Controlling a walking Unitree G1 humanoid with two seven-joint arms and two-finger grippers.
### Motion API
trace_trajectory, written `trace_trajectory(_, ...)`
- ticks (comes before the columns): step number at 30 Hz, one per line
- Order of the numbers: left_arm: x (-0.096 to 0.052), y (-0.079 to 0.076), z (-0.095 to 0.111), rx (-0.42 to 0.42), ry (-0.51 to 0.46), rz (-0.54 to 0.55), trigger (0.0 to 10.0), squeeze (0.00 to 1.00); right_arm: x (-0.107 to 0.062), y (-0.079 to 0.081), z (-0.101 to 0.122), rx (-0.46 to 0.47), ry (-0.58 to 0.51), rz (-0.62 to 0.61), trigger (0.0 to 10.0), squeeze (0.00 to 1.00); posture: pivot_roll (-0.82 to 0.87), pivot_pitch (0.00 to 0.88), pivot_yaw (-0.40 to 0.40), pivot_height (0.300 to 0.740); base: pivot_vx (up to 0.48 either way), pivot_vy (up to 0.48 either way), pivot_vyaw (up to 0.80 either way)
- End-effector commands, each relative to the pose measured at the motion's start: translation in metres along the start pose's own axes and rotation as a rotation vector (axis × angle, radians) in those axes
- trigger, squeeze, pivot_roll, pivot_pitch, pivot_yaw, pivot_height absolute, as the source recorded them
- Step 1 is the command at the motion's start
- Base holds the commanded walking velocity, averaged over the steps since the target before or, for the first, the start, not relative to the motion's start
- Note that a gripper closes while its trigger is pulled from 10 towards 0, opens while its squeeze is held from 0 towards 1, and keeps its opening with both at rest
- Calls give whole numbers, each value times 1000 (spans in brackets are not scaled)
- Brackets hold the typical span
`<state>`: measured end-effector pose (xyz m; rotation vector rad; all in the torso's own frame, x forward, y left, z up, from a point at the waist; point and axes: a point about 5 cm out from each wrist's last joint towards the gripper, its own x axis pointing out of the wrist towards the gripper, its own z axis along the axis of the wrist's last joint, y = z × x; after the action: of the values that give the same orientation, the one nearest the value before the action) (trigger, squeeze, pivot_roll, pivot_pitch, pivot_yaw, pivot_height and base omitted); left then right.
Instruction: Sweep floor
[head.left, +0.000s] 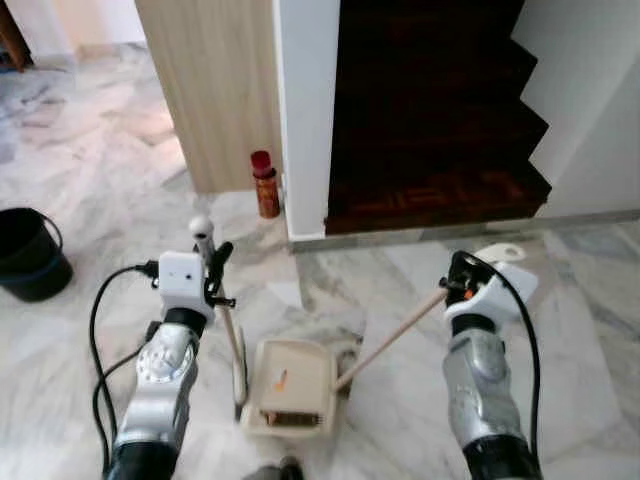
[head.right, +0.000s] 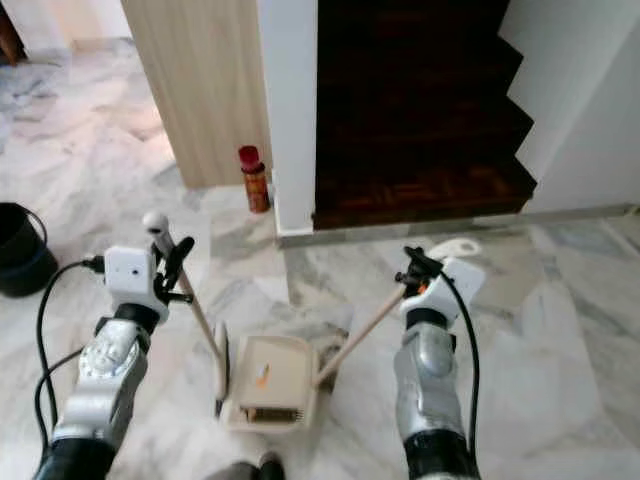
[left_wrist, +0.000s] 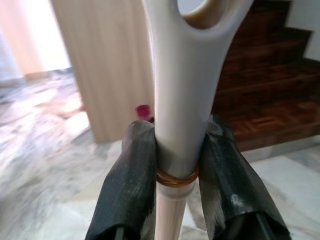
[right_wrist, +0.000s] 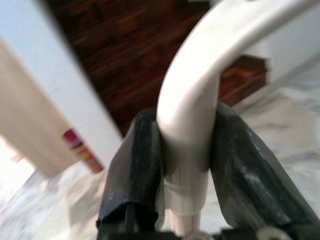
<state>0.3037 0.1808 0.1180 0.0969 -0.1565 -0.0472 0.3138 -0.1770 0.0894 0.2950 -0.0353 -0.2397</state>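
Observation:
A beige dustpan (head.left: 292, 385) lies on the marble floor between my arms, with a small orange scrap in it. A broom's upright pole (head.left: 232, 335) ends in a pale handle (left_wrist: 182, 100), and my left gripper (head.left: 215, 265) is shut on that handle just below the loop. My right gripper (head.left: 455, 280) is shut on the white curved grip (right_wrist: 200, 75) of the dustpan. The dustpan's wooden stick (head.left: 390, 340) slants down to its right side. The broom head is at the pan's left side.
A black bucket (head.left: 30, 250) stands at the left. A red spray can (head.left: 265, 185) stands against the wooden panel (head.left: 215, 80) beside a white pillar (head.left: 308, 110). Dark wooden stairs (head.left: 430, 120) rise straight ahead. Marble floor stretches to both sides.

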Motion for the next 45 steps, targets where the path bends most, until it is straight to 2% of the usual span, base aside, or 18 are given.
trace_trajectory(1,5,0,11,-1,-46,1,10000,0,3,6,8,23,-33,14,10000,0,-16,76,-2,740,0,285,0)
trace_trajectory(39,5,2,11,7,-36,11,10000,0,3,6,8,3,-33,24,10000,0,-14,84,-4,740,0,281,0)
trace_trajectory(45,5,3,11,8,-35,15,10000,0,3,8,8,0,-35,29,10000,0,-10,82,-6,740,0,279,558)
